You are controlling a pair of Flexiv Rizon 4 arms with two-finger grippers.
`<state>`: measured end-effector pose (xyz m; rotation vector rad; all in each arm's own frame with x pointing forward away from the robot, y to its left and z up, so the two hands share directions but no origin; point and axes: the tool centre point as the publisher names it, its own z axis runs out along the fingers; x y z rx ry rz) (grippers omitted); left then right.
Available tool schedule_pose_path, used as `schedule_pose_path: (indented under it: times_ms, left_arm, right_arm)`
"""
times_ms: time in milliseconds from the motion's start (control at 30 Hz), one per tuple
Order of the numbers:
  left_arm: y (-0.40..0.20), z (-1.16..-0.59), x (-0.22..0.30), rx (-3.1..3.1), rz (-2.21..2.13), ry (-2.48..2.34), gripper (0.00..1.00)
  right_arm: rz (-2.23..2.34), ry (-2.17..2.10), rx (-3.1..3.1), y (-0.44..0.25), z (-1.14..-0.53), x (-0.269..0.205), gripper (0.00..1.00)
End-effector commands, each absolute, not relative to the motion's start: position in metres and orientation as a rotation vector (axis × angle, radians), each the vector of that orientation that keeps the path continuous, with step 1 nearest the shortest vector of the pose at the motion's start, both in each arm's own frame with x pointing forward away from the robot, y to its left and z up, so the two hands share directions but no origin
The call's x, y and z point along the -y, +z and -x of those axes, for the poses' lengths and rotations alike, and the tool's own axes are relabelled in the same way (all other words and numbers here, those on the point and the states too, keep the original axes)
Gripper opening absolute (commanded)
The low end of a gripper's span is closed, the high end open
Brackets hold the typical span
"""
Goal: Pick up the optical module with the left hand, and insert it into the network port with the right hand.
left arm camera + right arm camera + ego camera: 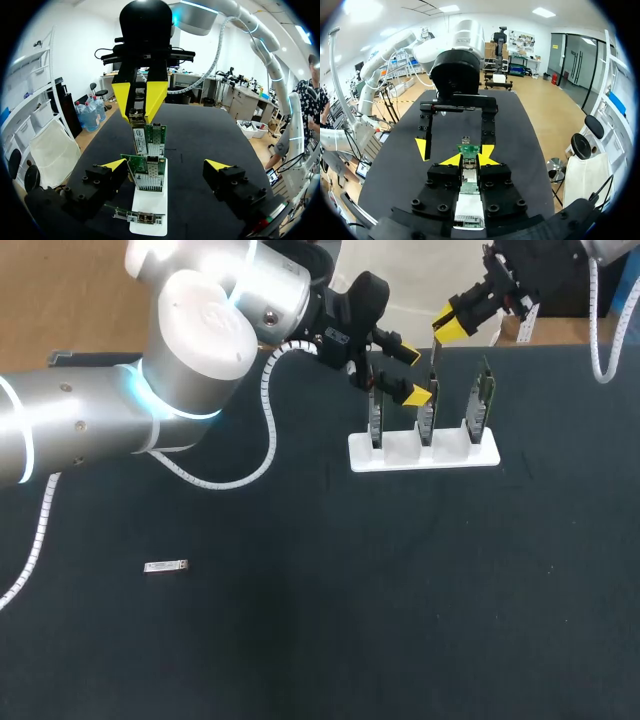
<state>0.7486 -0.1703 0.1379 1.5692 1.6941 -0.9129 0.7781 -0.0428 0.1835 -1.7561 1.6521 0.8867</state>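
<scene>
Seems past the pick-up. Pinched tight in the right gripper (452, 328): the optical module (136, 119), between its tips, right by the network port (157, 128) of a green card (156, 142). Wide open, empty: the left gripper (166, 165), close by. Left to do: push in, let go.

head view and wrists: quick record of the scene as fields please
left pincer: open, nothing held, beside the card stand
right pincer: shut on held module
held module: small metal piece at the top edge of the middle card
loose module: lying flat on the table, away from both pincers
card stand: white base, three network cards upright in a row
</scene>
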Motion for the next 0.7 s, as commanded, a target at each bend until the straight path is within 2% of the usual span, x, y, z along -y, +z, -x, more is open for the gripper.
schedule_pose_path:
  times_ms: [33, 700]
  left_arm:
    - [0.139, -0.750, 0.171, -1.701, -1.575, -0.912, 1.00]
    - [0.139, -0.750, 0.171, -1.701, -1.575, -0.912, 1.00]
  right_arm:
    - [1.749, 0.871, -1.661, 0.182, -0.773, 0.039, 0.00]
    - [1.702, 0.835, -1.686, 0.171, -0.770, 0.042, 0.00]
